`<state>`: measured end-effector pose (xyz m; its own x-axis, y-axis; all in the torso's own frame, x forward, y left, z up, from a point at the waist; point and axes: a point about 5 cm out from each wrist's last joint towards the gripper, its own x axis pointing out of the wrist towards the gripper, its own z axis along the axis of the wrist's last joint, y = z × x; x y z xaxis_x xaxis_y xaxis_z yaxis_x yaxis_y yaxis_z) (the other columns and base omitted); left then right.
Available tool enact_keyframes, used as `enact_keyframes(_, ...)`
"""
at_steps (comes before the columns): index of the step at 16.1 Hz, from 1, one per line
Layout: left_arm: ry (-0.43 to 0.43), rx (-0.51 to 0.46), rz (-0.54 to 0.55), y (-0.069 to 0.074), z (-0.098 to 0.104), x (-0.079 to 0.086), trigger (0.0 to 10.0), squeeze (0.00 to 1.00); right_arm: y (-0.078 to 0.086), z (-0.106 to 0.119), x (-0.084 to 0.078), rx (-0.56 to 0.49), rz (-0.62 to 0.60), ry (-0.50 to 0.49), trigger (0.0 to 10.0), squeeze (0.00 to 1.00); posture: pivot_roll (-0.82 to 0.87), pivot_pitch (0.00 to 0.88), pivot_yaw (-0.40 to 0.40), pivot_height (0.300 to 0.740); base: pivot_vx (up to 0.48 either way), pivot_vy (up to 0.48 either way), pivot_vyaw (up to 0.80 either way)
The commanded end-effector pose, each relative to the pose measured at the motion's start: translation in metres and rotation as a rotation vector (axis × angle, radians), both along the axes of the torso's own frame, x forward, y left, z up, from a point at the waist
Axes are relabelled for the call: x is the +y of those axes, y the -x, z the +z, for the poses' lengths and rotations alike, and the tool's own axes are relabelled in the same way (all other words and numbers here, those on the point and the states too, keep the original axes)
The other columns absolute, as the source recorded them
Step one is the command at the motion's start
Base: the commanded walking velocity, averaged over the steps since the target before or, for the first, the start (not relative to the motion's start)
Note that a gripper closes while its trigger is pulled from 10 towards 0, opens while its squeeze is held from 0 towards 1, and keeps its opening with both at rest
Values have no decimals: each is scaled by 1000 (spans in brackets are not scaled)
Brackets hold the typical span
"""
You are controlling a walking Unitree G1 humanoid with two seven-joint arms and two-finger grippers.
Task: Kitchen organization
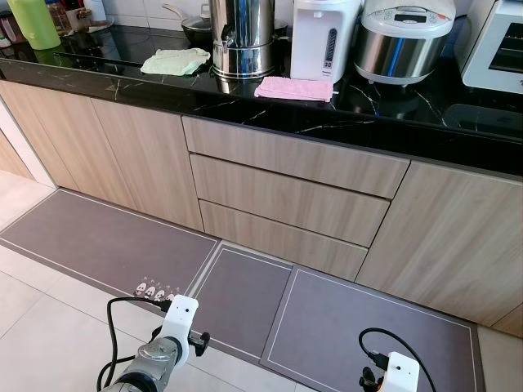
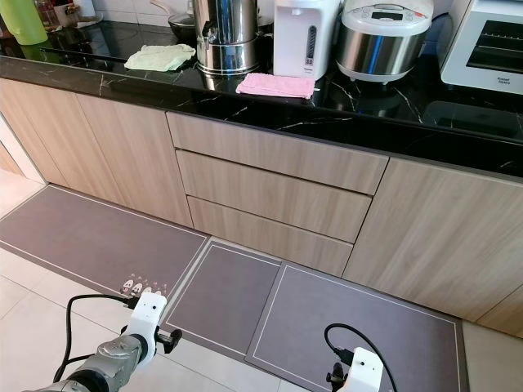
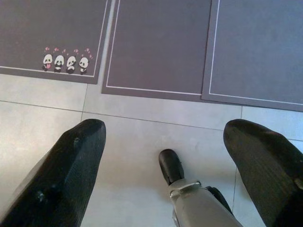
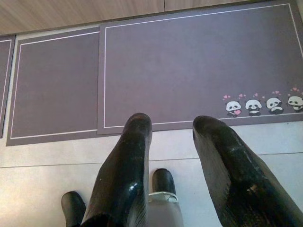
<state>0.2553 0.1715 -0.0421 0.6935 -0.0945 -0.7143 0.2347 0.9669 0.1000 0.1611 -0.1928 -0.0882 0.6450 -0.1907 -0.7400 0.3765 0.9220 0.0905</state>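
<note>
1. Both arms hang low over the floor mats [image 1: 343, 327]: nothing is in hand yet.
2. The left gripper [image 3: 165, 137] has its fingers spread wide; the right gripper [image 4: 173, 142] is parted too, both empty.
3. The pink cloth [image 1: 294, 88] and green cloth [image 1: 176, 61] lie loose on the black worktop [image 1: 409, 110] beside the urn [image 1: 243, 37], likely what needs tidying.

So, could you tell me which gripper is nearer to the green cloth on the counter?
Left. The green cloth lies up-left; the left gripper hangs low on that side, the right gripper farther right.
</note>
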Motion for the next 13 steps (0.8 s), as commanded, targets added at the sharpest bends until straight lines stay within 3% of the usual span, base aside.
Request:
enact_keyframes(1, -22, 10, -17, 2, -2, 2, 10000, 0, 0, 0, 0, -3, -2, 0, 10000, 0, 129, 26, -19, 736, 0, 0, 0)
enact_keyframes(5, -22, 10, -17, 2, -2, 2, 10000, 0, 0, 0, 0, -3, -2, 0, 10000, 0, 129, 26, -19, 736, 0, 0, 0)
enact_keyframes(6, -17, 26, 7, 8, -6, 4, 10000, 0, -3, -1, 8, 20, 34, -24, 10000, 0, 212, 71, -90, 740, 0, 0, 0)
enact_keyframes(8, -26, 50, 18, 16, -11, 6, 10000, 0, -8, -1, 19, 37, 95, -48, 10000, 0, 205, 65, -87, 740, 0, 0, 0)
enact_keyframes(13, -37, 38, 22, 13, -9, 8, 10000, 0, -8, -1, 17, 43, 96, -42, 10000, 0, 209, 53, -84, 740, 0, 0, 0)
